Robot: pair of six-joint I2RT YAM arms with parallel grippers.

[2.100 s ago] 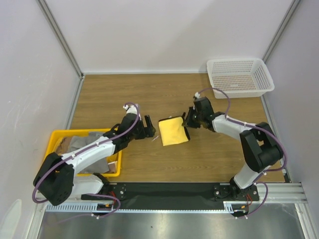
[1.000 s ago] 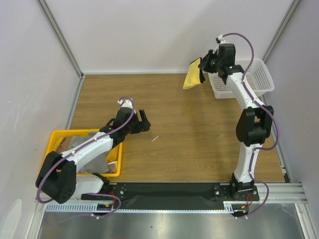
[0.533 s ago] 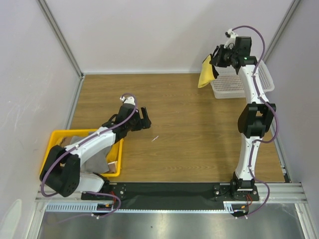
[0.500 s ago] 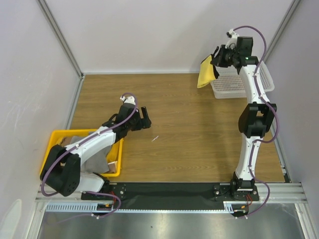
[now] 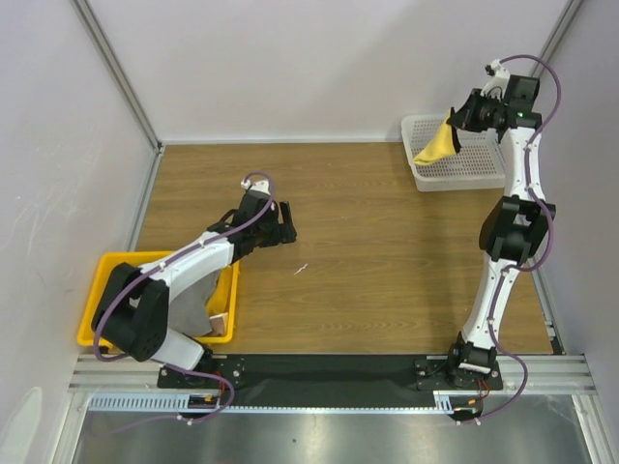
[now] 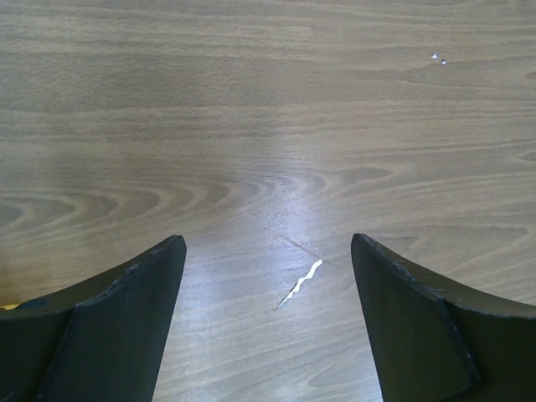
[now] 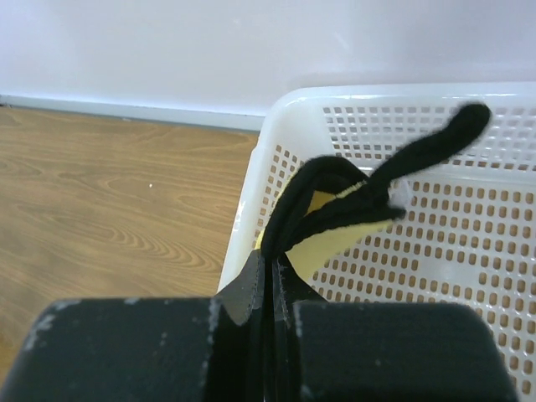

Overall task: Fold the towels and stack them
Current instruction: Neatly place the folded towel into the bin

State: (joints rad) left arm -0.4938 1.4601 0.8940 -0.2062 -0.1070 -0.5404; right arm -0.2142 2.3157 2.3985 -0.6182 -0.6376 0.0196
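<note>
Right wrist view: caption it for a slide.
Right gripper shut on the yellow towel, held over the white mesh basket.

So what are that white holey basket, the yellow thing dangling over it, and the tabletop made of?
The white mesh basket: looks like moulded plastic, slightly glossy, with regular punched holes. The black-edged yellow towel: soft matte cloth, probably; it droops and creases. The brown tabletop: wood-grain pattern with sheen, possibly laminate rather than solid wood.

Both arms [image 5: 193,263] are white with black joints, black jaws and looping purple cables [image 5: 256,177].
</note>
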